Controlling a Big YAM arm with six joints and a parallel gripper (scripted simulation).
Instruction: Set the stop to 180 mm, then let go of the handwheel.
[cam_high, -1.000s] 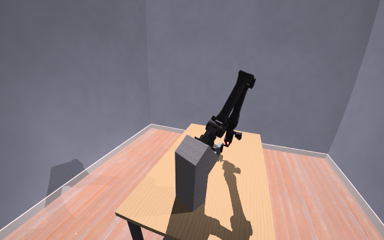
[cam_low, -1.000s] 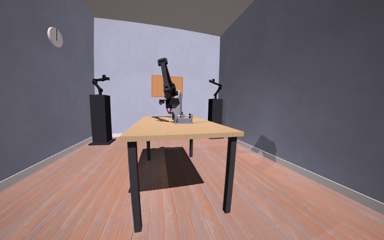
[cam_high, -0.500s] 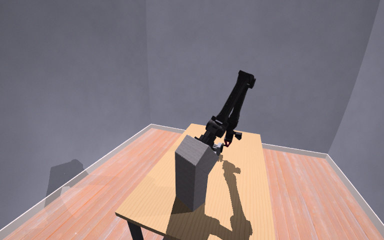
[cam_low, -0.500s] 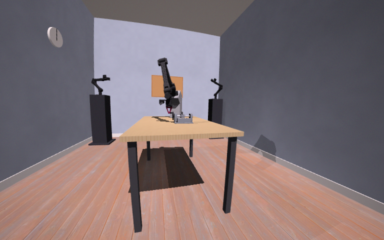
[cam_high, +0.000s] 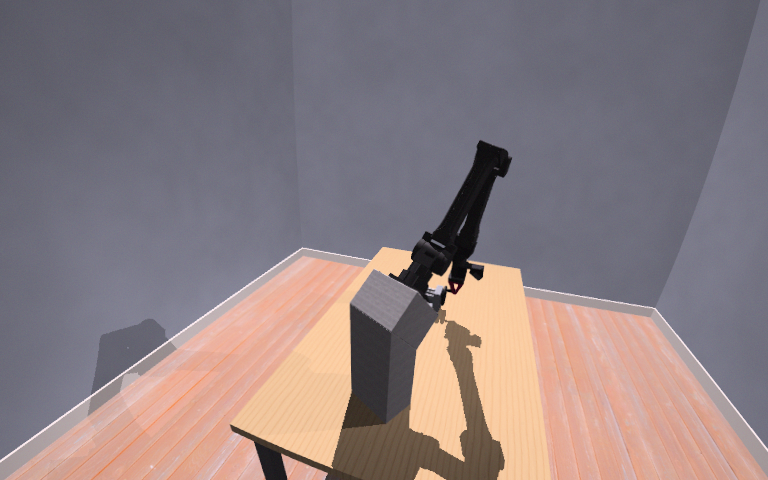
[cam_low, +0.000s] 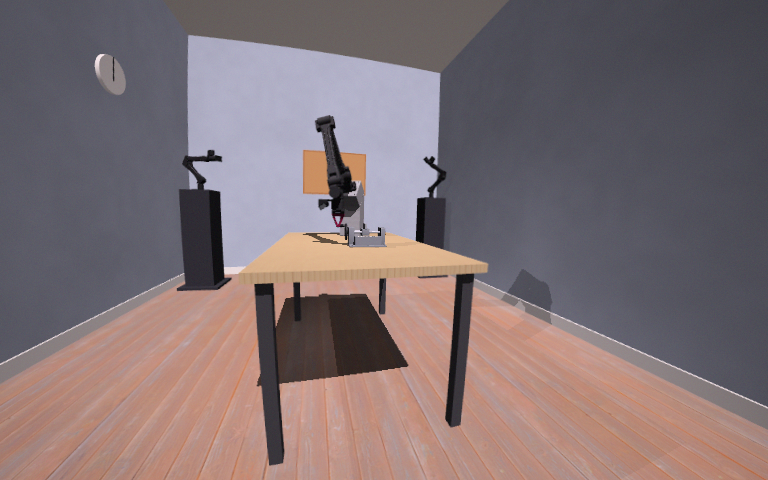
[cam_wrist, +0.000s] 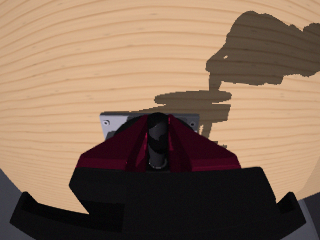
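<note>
The stop mechanism is a small grey rail fixture on the wooden table, in front of a tall grey housing. Its handwheel sticks out at the end near the arm. My gripper, with dark red fingers, points down and is shut on the dark handwheel handle. The grey plate of the fixture shows just behind the fingers in the wrist view. In the top view my gripper sits right beside the housing. The scale of the stop is too small to read.
The wooden table carries only the fixture and my arm's base. Two black pedestals with small arms stand on the floor at the far left and far right. An orange board hangs on the back wall.
</note>
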